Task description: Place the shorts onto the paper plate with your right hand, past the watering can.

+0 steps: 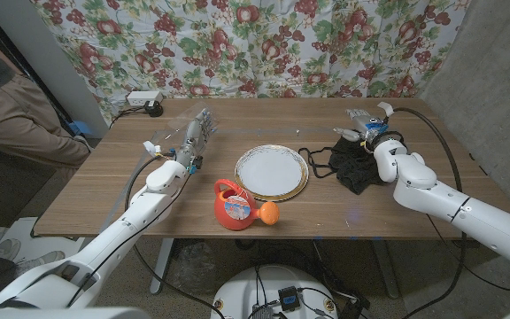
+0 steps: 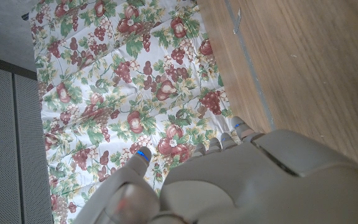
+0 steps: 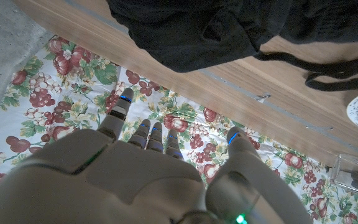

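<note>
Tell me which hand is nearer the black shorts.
Right. The right hand hovers over the far edge of the shorts, open. The left hand waits across the table, beyond the paper plate.

I found no legible text; the round label on the watering can before me was too small to read.

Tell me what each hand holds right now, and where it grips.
Nothing is held. The right hand hovers open by the shorts, its fingers clear of the cloth. The left hand is empty too.
</note>
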Robot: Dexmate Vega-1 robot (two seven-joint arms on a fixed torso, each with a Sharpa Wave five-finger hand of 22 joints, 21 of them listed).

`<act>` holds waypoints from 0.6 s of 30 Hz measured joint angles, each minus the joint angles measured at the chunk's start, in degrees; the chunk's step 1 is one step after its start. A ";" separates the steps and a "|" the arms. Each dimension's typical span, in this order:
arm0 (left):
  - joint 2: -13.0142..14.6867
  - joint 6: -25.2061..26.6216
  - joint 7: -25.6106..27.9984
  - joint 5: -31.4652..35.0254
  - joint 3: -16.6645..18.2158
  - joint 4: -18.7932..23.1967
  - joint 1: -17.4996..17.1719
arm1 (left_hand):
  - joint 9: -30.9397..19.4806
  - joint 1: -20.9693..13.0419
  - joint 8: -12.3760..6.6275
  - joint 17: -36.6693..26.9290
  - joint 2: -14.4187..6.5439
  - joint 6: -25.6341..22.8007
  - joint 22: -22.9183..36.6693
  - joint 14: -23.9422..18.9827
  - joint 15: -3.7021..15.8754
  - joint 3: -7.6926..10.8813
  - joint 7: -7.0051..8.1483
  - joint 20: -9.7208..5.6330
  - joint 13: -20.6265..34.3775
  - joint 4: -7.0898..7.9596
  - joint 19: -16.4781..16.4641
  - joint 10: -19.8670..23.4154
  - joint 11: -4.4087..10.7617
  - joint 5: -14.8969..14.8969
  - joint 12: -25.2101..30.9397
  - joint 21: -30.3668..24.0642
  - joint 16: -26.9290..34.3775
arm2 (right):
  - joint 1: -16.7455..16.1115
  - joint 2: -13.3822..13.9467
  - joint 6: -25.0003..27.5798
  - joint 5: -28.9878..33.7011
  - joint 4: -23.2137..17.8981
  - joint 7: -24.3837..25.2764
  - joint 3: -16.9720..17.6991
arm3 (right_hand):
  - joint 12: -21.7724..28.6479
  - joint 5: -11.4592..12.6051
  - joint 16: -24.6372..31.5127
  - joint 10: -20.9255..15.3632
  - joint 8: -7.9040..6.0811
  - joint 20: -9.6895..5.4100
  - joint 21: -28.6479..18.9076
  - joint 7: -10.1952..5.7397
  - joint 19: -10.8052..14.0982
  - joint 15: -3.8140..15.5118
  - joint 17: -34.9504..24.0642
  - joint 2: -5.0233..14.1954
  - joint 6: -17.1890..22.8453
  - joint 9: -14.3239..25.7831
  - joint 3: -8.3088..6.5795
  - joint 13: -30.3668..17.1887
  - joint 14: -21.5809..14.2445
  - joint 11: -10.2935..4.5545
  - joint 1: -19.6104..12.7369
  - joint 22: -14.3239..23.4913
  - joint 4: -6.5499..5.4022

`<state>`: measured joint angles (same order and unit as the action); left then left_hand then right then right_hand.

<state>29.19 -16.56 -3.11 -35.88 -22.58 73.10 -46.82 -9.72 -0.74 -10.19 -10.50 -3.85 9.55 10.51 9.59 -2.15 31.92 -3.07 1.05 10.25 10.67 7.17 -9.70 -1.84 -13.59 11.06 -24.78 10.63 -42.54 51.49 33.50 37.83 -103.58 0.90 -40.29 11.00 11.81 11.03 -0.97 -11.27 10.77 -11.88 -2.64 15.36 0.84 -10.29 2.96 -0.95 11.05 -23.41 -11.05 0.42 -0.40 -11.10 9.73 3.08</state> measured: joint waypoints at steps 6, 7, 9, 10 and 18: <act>0.00 0.00 -0.08 -0.01 0.00 -0.08 0.00 | 0.00 0.00 0.00 0.00 0.00 0.00 0.00 0.00 0.00 0.00 0.00 0.00 0.00 0.00 0.00 0.00 0.00 0.00 0.00 0.00 0.00 | 0.30 -0.15 0.44 0.62 0.27 -0.99 -0.58 | 0.00 0.00 0.00 0.00 0.00 0.44 -0.21 0.00 0.44 -0.01 0.00 -0.31 0.00 0.00 0.17 0.00 -0.46 0.00 -0.31 0.00 0.16; 0.00 0.00 -0.08 -0.01 0.00 -0.09 0.00 | 0.00 0.00 0.00 0.00 0.00 0.00 0.00 0.00 0.00 0.00 0.00 0.00 0.00 0.00 0.00 0.00 0.00 0.00 0.00 0.00 0.00 | 0.30 -0.15 0.45 0.66 0.27 -1.04 -0.58 | 0.00 0.00 0.00 0.00 0.00 0.61 -0.21 0.00 0.61 -0.01 0.00 -0.31 0.00 0.00 0.24 0.00 -0.46 0.00 -0.31 0.00 0.23; 0.00 0.02 -0.16 -0.01 0.00 -0.17 0.04 | 0.00 0.00 0.00 0.00 0.00 0.00 0.00 0.00 0.00 0.00 0.00 0.00 0.00 0.00 0.00 0.00 0.00 0.00 0.00 0.00 0.00 | 0.37 -0.19 0.49 0.80 0.35 -1.22 -0.69 | 0.00 0.00 0.00 0.00 0.00 0.45 -0.21 0.00 0.77 -0.01 0.00 -0.30 0.00 0.00 0.24 0.00 -0.46 0.00 -0.31 0.00 0.23; 0.00 0.03 -0.16 -0.02 0.00 -0.18 0.05 | 0.00 0.00 0.00 0.00 0.00 0.00 0.00 0.00 0.00 0.00 0.00 0.00 0.00 0.00 0.00 0.00 0.00 0.00 0.00 0.01 0.00 | 0.44 -0.24 0.53 0.86 0.47 -1.31 -0.84 | 0.00 0.00 0.00 0.00 0.00 0.38 -0.21 0.00 0.85 -0.01 0.00 -0.30 0.00 0.00 0.24 0.00 -0.46 0.00 -0.31 0.00 0.23; -0.04 0.06 -0.26 -0.07 0.00 -0.49 0.30 | 0.00 0.00 0.00 0.00 0.00 0.00 0.00 0.00 0.00 0.00 0.00 0.00 0.00 0.00 0.00 0.00 0.00 -0.40 0.00 0.22 0.00 | 0.85 -0.57 0.71 1.36 1.21 -2.17 -1.58 | 0.00 0.00 0.23 0.00 0.00 0.88 -0.43 0.00 1.79 -0.12 0.11 -0.30 0.00 0.00 0.21 0.00 -0.97 0.00 -0.31 0.00 0.69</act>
<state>29.15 -16.51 -3.37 -35.94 -22.59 72.61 -46.51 -9.72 -0.74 -10.19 -10.51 -3.85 9.55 10.51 9.59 -2.15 31.92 -3.07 1.05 10.25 10.67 7.17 -9.70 -1.84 -13.99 11.06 -24.56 10.63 -41.69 50.93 34.21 39.20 -102.37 -1.26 -41.87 11.00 11.81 11.26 -0.97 -11.27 11.65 -12.31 -2.64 17.15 0.72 -10.18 2.65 -0.95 11.05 -23.21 -11.05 -0.54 -0.40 -11.41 9.73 3.77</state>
